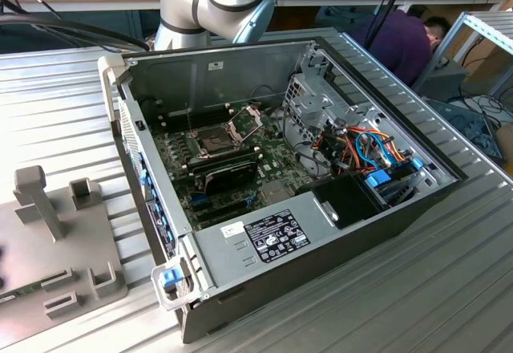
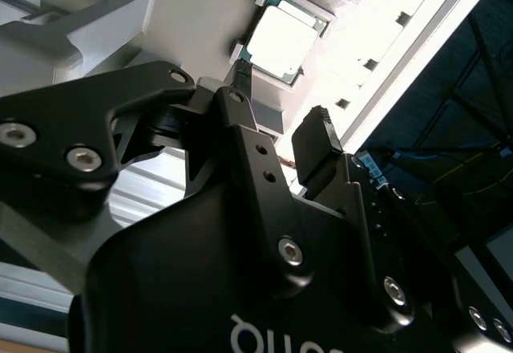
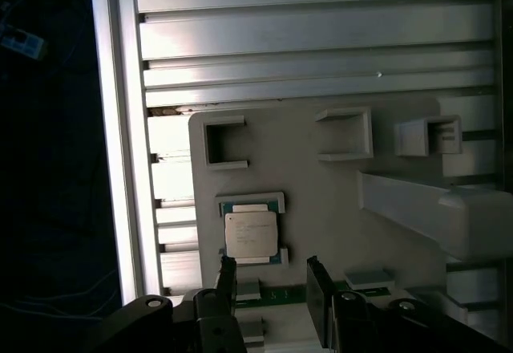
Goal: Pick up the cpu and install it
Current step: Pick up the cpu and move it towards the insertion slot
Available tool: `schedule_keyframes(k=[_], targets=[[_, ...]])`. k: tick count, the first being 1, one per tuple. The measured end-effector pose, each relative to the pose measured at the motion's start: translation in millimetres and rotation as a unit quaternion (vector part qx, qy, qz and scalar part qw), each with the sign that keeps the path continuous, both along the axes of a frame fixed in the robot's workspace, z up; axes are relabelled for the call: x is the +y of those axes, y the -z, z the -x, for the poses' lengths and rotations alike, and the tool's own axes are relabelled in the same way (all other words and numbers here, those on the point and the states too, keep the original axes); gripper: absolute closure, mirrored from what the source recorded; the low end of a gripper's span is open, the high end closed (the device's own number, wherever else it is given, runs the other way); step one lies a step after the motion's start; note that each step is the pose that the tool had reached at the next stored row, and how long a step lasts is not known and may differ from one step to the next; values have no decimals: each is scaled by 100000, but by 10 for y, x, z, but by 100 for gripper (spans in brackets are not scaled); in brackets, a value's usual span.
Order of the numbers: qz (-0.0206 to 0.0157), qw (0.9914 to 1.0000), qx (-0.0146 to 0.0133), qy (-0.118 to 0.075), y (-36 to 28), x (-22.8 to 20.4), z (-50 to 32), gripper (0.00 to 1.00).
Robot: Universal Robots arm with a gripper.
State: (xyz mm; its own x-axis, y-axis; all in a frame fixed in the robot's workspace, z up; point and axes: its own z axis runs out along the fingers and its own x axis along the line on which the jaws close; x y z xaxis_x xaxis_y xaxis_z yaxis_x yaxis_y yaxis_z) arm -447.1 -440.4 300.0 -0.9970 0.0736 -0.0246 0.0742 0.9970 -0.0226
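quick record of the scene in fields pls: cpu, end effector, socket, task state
cpu: lying flat in a holder on the grey fixture plate, seen in both wrist views
end effector: open and empty, its fingertips close beside the cpu
socket: inside the computer case, with the metal frame hinged up
task state: cpu not yet grasped

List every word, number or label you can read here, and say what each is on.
Nothing reads clearly.
Black label on the power supply: too small.
White sticker beside it: too small.
Print on the cpu: too faint.
White letters on the body of the gripper: cut off by the picture's edge.
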Motion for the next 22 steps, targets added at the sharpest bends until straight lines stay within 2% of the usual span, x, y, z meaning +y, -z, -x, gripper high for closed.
schedule_keyframes(k=[22], targets=[[5,100000,9,0,41,0,0,52]])
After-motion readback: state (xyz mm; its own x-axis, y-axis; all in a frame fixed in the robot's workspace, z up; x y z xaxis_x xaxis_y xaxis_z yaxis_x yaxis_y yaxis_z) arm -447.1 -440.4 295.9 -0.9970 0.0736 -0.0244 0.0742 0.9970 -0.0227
